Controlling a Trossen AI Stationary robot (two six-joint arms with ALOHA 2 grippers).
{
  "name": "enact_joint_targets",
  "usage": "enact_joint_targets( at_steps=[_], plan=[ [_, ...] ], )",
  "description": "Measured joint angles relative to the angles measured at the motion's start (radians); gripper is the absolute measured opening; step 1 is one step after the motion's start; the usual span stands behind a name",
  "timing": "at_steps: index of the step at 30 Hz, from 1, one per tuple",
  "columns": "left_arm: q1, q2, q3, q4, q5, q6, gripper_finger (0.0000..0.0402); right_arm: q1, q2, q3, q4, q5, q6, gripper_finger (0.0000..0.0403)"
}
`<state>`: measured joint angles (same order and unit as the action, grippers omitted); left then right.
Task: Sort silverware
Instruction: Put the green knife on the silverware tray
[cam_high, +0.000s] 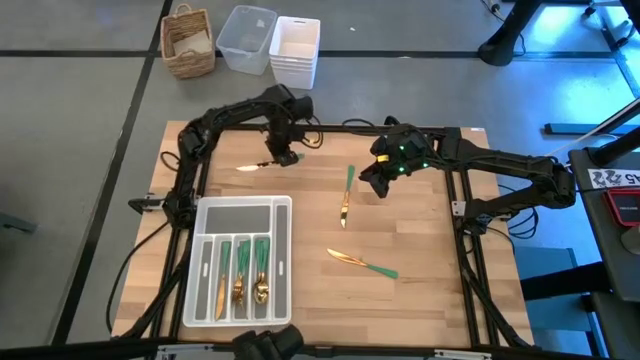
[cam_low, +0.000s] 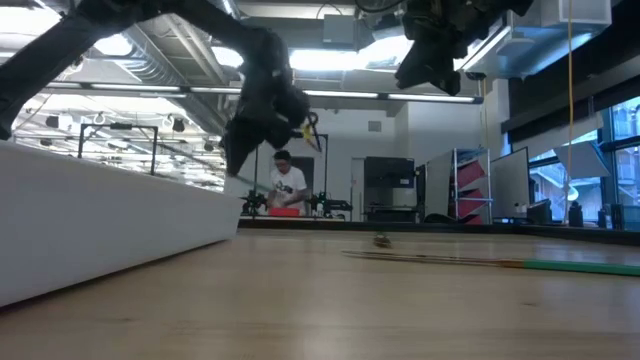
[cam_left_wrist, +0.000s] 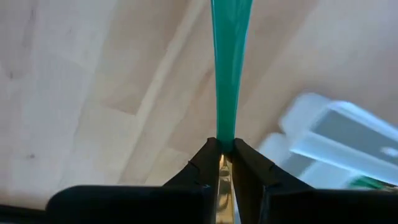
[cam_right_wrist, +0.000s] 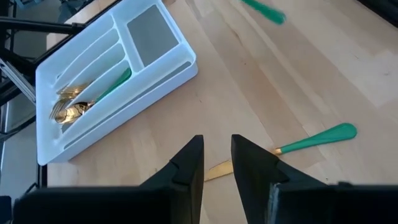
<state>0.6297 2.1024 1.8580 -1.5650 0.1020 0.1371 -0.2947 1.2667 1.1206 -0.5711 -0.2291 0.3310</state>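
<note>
Green handle (cam_left_wrist: 230, 74) pinched in left gripper (cam_left_wrist: 226, 155), clear only wrist-side.

High view: slanting down over whole table (cam_high: 420, 300), both arms in frame. Low view: at tabletop height, level across wood toward room behind; white tray (cam_low: 110, 235) wall close at one side. Left wrist view: very near, down past own fingers (cam_left_wrist: 199, 168) onto wood. Right wrist view: higher, angled down. Tray (cam_right_wrist: 112, 74) shared by all four views.
</note>
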Motion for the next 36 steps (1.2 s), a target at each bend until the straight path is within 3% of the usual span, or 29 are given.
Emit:
enact_joint_targets(
  at_steps=[7,16,21,28,36],
  plan=[
    [0.007,-0.165,-0.001,-0.007,0.047,-0.114,0.0016,0.000,0.000,0.000,-0.017,-0.031,-0.050,0.0083],
    [-0.091,-0.447,-0.007,-0.004,0.036,-0.451,0.0020,-0.001,-0.021,0.000,-0.046,-0.052,-0.142,0.0083],
    [-0.251,-0.622,-0.128,-0.005,-0.057,-0.737,0.0016,-0.012,-0.088,0.000,-0.061,-0.041,-0.214,0.0083],
    [-0.570,-0.834,-0.428,0.031,-0.113,-1.328,0.0022,-0.108,-0.252,0.000,-0.062,-0.036,-0.293,0.0083],
    [-0.928,-0.885,-0.658,0.241,-0.104,-1.826,0.0022,-0.254,-0.482,-0.004,-0.178,0.001,-0.332,0.0083]
  ],
)
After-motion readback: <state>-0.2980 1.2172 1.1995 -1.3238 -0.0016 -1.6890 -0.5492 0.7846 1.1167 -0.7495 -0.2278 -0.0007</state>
